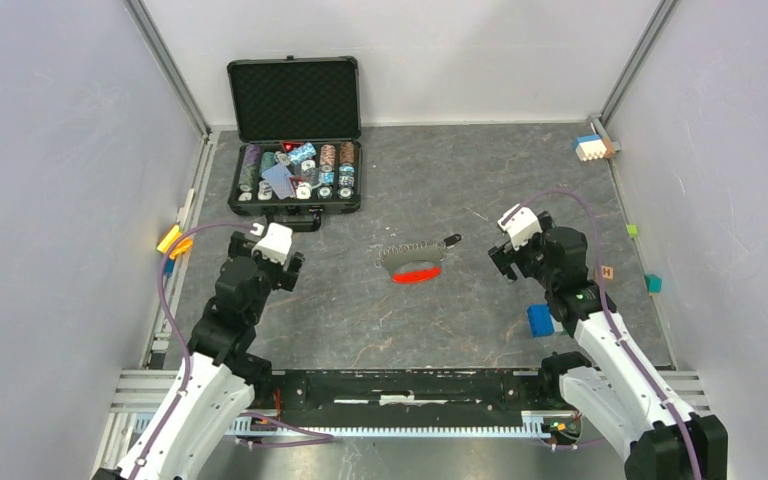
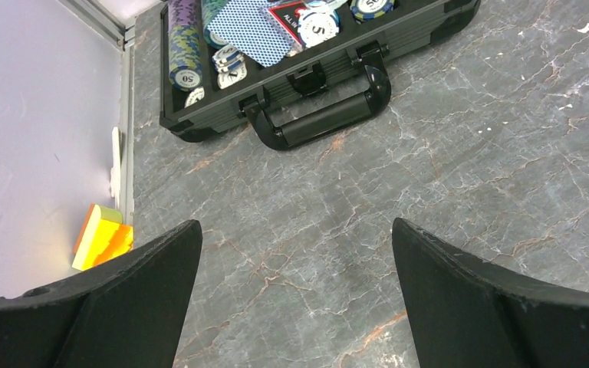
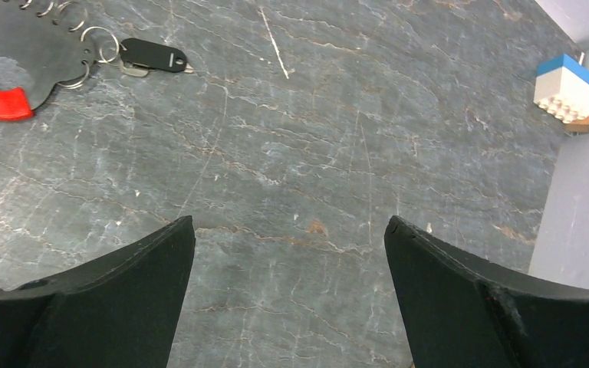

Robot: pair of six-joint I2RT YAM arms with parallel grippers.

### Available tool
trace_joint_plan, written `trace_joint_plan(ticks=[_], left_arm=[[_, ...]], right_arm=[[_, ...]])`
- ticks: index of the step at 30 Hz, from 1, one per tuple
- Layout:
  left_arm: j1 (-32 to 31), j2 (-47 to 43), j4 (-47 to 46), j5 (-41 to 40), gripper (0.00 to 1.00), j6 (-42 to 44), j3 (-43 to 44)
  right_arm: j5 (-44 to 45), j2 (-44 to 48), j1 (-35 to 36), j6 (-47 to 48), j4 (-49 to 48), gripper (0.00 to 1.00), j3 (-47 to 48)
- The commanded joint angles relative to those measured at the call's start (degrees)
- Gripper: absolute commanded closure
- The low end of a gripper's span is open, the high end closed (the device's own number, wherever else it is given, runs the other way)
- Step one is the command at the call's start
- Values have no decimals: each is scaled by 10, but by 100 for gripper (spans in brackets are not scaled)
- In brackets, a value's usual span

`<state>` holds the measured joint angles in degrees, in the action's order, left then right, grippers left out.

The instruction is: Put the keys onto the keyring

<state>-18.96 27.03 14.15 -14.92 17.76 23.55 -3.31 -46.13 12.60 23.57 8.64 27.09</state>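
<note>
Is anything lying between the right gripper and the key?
No. In the right wrist view, only bare table separates the right gripper from the key. The top view agrees.

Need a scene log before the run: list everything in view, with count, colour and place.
key: 1, black head, mid-table, at the keyring's right end
keyring: 1, silver with red tag, mid-table
case: 1, black, open, far left
chips: many, mixed colours, in the case
cards: 1 deck, blue, in the case
brick: 1, white with blue top, far right corner
blue block: 1, beside the right arm
yellow blocks: 2, left edge
small cubes: 3, green, tan, teal, right edge
table: 1, grey marbled
left gripper: open, near the case
right gripper: open, right of the key
</note>
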Motion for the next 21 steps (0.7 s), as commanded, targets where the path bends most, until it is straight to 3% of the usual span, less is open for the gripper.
trace_joint_plan(ticks=[1,9,16,21], left_arm=[[4,5,-12,-12,0,4,45],[3,3,13,51,0,13,66],[3,54,7,97,0,-23,133],[4,87,-28,82,0,-66,170]], right_arm=[[-27,14,1,-9,1,2,27],[-21,72,1,-4,-8,2,7],[30,45,1,-24,-11,2,22],[37,56,1,-30,-11,2,20]])
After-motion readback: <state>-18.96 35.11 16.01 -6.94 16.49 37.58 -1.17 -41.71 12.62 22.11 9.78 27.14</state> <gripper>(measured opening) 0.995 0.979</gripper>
